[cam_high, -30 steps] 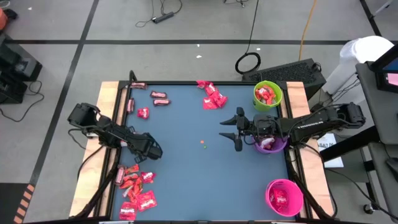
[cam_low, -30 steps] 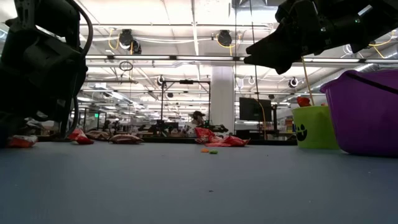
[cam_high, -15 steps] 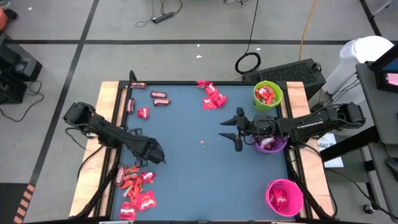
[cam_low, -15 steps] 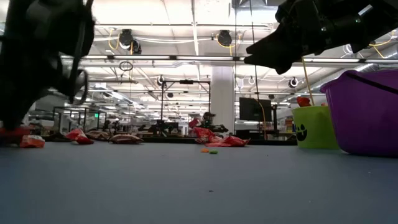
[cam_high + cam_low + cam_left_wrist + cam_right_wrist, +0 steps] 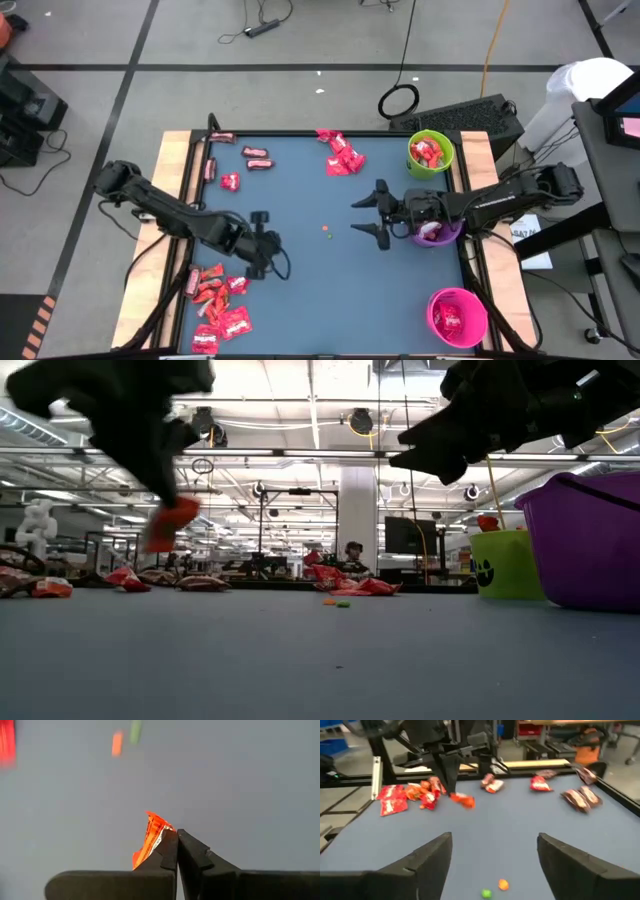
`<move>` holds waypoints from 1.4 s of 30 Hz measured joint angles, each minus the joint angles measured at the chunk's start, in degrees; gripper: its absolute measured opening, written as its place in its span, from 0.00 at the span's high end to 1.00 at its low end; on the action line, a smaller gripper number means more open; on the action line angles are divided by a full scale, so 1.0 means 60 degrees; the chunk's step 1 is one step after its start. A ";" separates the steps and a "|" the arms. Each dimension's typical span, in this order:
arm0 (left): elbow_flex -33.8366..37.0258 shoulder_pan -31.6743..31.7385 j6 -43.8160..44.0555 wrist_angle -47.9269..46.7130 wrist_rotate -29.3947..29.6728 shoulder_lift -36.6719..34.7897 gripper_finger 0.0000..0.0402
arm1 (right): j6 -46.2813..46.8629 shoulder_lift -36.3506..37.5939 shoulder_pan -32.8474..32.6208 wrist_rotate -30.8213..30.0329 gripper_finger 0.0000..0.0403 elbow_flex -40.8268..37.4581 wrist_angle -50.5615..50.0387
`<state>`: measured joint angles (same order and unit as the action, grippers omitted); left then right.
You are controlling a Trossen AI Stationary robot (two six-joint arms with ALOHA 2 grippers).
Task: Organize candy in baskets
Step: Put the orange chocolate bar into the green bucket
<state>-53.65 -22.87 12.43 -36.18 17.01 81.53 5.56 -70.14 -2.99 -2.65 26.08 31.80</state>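
Left gripper (image 5: 268,262) is pinching one candy (image 5: 151,836) tight between closed fingers, carrying it clear of the table (image 5: 300,300), away from the pile (image 5: 216,300) at the table's near-left corner. Right gripper (image 5: 372,213) is hanging wide open and empty, mid-table just beside the purple basket (image 5: 440,233).

Step in hand looks like transport: candy is picked, not yet binned. Next move calls for bringing it to mid-table and handing it to the right gripper. All three baskets are sitting along the right edge: green (image 5: 431,152) at the far end, purple in the middle, pink (image 5: 458,317) at the near end. Which one this candy goes to, can't tell.

The right arm is reaching across the purple basket, open for the handover. Loose dots (image 5: 327,233) mid-table, harmless. More candy is lying at the far edge (image 5: 342,154) and far-left (image 5: 258,158).
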 joint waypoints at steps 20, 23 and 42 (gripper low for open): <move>0.0100 0.0465 -0.3718 0.6588 -0.0035 0.1056 0.98 | -0.1305 -0.3892 -0.0982 0.0007 0.37 0.1293 0.2950; 0.0111 0.0563 -0.3862 0.6741 -0.0066 0.1188 0.98 | -0.1564 -0.4454 -0.1102 0.0000 0.39 0.1769 0.2947; 0.0098 0.0589 -0.3410 0.7156 -0.0093 0.1159 0.98 | -0.1842 -0.5116 -0.1270 -0.0027 0.87 0.2478 0.2466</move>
<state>-53.06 -19.34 -8.02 6.76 16.45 88.49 -5.49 -100.84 -10.62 -2.81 40.95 46.59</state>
